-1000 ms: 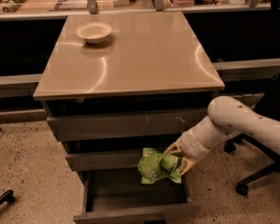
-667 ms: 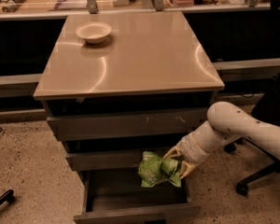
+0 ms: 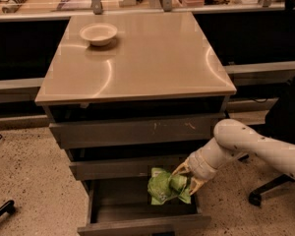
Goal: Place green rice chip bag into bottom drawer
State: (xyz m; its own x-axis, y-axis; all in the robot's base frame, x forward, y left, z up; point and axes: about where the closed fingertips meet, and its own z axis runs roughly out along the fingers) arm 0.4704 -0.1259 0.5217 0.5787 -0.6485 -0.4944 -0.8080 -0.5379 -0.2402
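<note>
The gripper (image 3: pixel 183 180) hovers over the open bottom drawer (image 3: pixel 137 224), clamped shut on the right side of the green rice chip bag (image 3: pixel 162 187), which hangs just above the drawer's dark inside. The bag looks light, soft and crinkly, probably slippery foil. A bunched edge seems the surest hold. Its pale print is unreadable.

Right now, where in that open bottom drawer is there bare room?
In the grey-brown bottom drawer, the dark floor is bare on the left, between the left wall and the crumpled lime-green foil bag. The right is crowded: the robot's pincer grips the bag there, above the drawer.
</note>
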